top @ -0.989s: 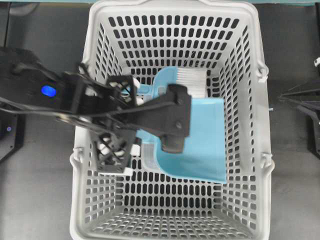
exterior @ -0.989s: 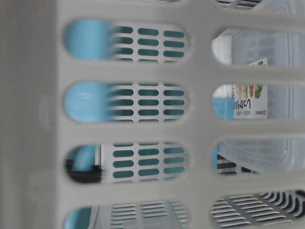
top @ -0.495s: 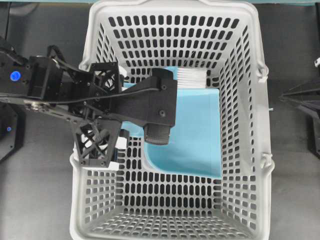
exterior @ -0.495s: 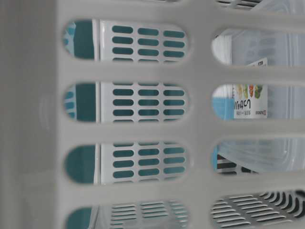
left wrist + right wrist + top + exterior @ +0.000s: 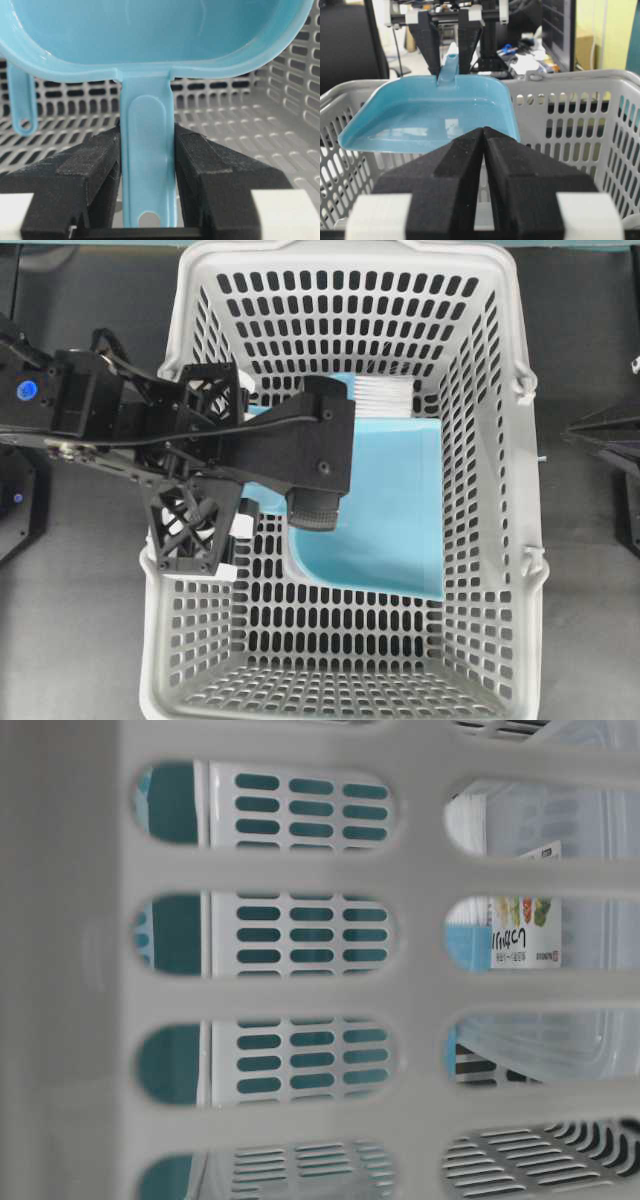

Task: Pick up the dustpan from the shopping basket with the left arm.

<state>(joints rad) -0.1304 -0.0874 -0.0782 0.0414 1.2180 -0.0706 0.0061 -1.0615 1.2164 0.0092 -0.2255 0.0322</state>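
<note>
The left end effector point(image 5: 147, 175) grips the dustpan point(image 5: 385, 505) by its handle — raised above the basket point(image 5: 500, 440); the right end effector point(image 5: 485, 150) is closed, empty.

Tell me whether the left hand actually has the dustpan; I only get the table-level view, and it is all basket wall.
Observer: Yes. In the left wrist view the left hand is shut on the dustpan handle, one finger on each side.
Operator: Is it off the floor?
Observer: It is. The right wrist view shows it roughly level, at about the height of the basket rim.
Operator: Anything else in there? And the other arm?
Observer: Overhead, a brush shows its white bristles past the dustpan's far edge. The right hand is shut and empty, outside the basket.
</note>
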